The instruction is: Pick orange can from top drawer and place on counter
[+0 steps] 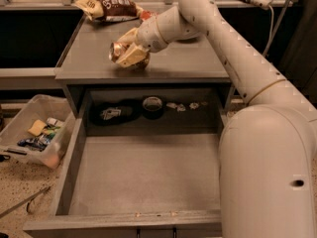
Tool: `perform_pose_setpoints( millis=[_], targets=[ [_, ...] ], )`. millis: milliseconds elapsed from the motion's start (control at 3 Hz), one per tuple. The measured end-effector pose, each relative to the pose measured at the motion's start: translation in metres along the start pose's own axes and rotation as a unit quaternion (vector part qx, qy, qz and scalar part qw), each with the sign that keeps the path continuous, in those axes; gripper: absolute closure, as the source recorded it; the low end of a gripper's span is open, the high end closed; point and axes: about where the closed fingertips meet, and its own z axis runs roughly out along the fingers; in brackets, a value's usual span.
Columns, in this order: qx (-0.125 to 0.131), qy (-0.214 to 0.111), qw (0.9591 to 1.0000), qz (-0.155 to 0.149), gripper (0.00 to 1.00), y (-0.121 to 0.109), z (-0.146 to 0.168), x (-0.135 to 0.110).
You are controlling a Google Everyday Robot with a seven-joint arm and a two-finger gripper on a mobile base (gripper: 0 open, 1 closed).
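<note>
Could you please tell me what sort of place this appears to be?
Probably a lab or workshop: a counter with its top drawer pulled open, a plastic bin of oddments on the speckled floor. The gripper is opening around the orange can near the counter's front.

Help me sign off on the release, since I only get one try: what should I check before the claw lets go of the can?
1. Claw grip on the orange can: not ok, it is already opening around the can.
2. Can above the counter, not the top drawer: ok.
3. Can's underside touching the counter: cannot tell.
4. Margin from the counter's front edge: not ok, the can is close to it, with the open drawer below.
5. Spot free of clutter: ok, the snack bag lies at the back.
</note>
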Motion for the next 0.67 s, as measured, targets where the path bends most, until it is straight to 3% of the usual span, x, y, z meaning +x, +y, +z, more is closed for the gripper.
perform_pose_setpoints(
  millis=[667],
  targets=[
    [0.000,0.000,1.0000,0.000,0.35,0.0000,0.0000,0.0000]
  ],
)
